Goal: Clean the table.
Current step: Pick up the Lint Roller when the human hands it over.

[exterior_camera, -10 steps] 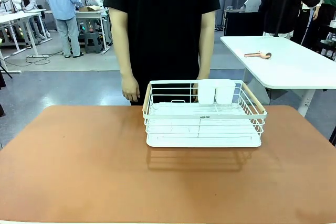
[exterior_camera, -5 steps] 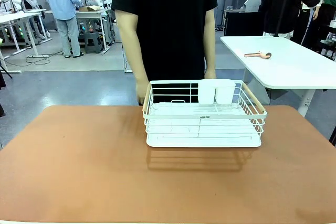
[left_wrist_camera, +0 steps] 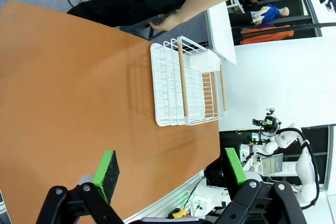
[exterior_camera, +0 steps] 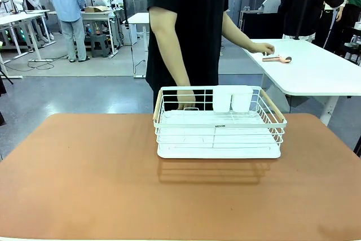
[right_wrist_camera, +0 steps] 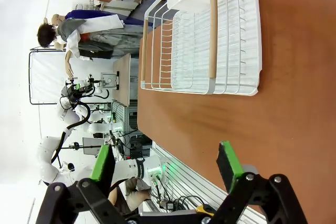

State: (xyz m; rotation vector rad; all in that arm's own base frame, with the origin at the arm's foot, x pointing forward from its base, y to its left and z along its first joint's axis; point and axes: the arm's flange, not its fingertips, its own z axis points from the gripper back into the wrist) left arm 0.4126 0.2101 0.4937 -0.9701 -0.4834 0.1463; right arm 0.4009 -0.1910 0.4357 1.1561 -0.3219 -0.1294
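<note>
The terracotta table (exterior_camera: 84, 179) spreads across the front view, and its top also shows in the left wrist view (left_wrist_camera: 63, 93) and the right wrist view (right_wrist_camera: 294, 124). My left gripper (left_wrist_camera: 170, 174) hangs open above the table's near side, nothing between its green pads. My right gripper (right_wrist_camera: 165, 167) is open too, over the table's near edge, and holds nothing. A person in a black shirt stands at the far side; one hand (exterior_camera: 262, 48) reaches to the white desk, the other hand (exterior_camera: 185, 104) hangs behind the rack.
A white wire rack (exterior_camera: 219, 122) with wooden handles and two white cups (exterior_camera: 231, 99) stands at the table's far middle; the rack (left_wrist_camera: 186, 85) (right_wrist_camera: 210, 40) is in both wrist views. A white desk (exterior_camera: 310, 71) at the right carries a pinkish tool (exterior_camera: 276, 58).
The person has shifted to the right and stretched one arm out to the white desk. The rack and table are unchanged.
</note>
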